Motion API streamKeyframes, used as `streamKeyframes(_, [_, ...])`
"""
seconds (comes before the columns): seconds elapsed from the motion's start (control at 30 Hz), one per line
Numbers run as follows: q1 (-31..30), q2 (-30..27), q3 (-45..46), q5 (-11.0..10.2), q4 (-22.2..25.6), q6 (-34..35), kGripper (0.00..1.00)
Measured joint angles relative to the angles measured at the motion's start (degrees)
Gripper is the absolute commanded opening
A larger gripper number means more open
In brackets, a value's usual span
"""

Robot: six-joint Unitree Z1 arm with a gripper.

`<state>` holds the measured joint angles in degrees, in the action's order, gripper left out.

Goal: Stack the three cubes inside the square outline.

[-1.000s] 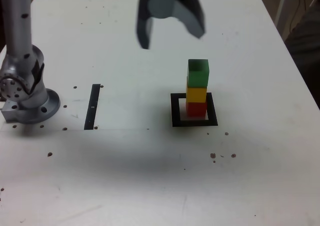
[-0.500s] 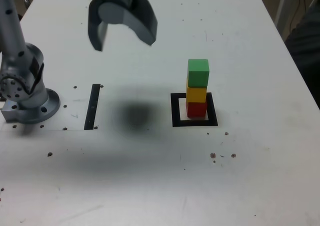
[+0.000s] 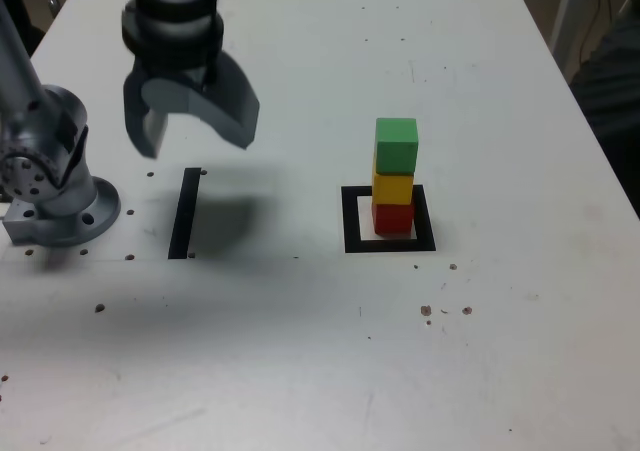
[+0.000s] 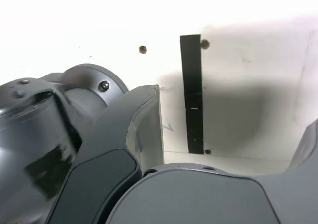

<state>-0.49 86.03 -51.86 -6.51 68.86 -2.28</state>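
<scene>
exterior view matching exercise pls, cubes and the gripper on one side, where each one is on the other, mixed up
Column 1:
1. red cube
2. yellow cube
3. green cube
4. gripper

Column 2:
A. top of the stack
B. open and empty, above the thin black strip, well to the exterior view's left of the stack
C. bottom of the stack, inside the square outline
D. middle of the stack

Pairs: 1-C, 2-D, 3-A, 4-B
</scene>
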Motion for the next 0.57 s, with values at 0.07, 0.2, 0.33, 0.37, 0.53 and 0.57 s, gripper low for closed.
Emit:
streamKeyframes(0.07, [0.0, -0.05, 3.08, 0.71, -3.66, 0.0, 1.0])
streamKeyframes(0.2, [0.0, -0.04, 6.52, 1.45, -7.6, 0.0, 1.0])
streamKeyframes(0.33, [0.0, 0.02, 8.66, 1.92, -9.63, 0.0, 1.0])
streamKeyframes(0.37, [0.0, 0.07, 9.0, 1.99, -10.07, 0.0, 1.0])
streamKeyframes(0.53, [0.0, 0.07, 9.27, 2.11, -10.57, 0.0, 1.0])
streamKeyframes(0.57, [0.0, 0.07, 9.27, 2.12, -10.58, 0.0, 1.0])
